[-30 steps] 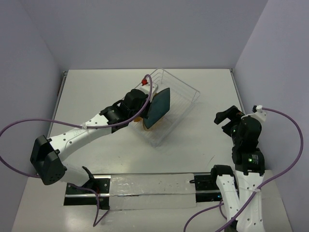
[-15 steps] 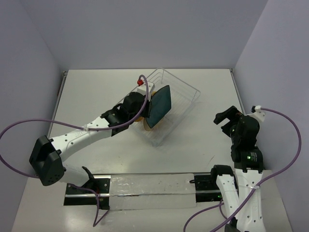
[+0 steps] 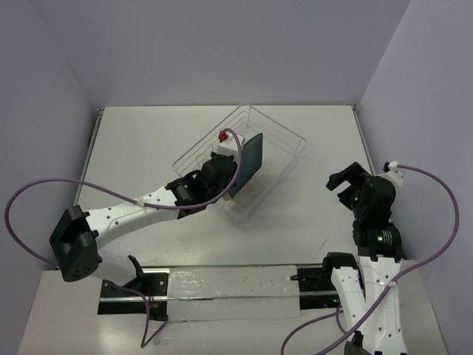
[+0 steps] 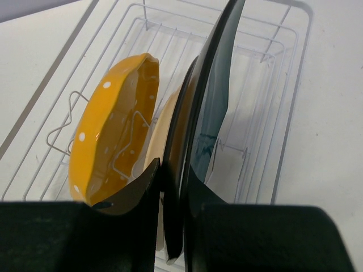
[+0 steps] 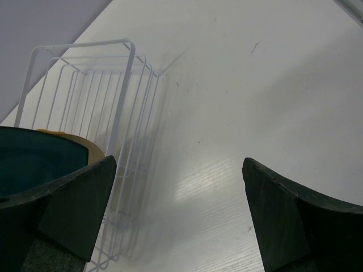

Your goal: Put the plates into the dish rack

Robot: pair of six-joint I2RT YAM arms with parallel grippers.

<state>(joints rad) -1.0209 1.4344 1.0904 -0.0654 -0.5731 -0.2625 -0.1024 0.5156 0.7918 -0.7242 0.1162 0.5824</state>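
Observation:
My left gripper point(image 4: 173, 190) is shut on the lower rim of the dark teal plate point(image 4: 218, 85), which it holds on edge inside the dish rack point(image 4: 296, 85). Left of it in the rack lean the beige plate point(image 4: 160, 133) and the orange-yellow dotted plate point(image 4: 110, 127). From above, the teal plate point(image 3: 251, 157) stands nearly edge-on over the rack point(image 3: 288, 134), with the left gripper point(image 3: 235, 175) at its near edge. My right gripper point(image 3: 346, 182) hangs open and empty over bare table, right of the rack point(image 5: 129, 79).
The rack sits turned diagonally at the middle back of the white table point(image 3: 148, 148). Grey walls close in the table on the left, back and right. A purple cable point(image 3: 44, 192) loops from the left arm.
The left arm has twisted a little almost in place, turning the teal plate from face-on to nearly edge-on. The right arm has stayed put.

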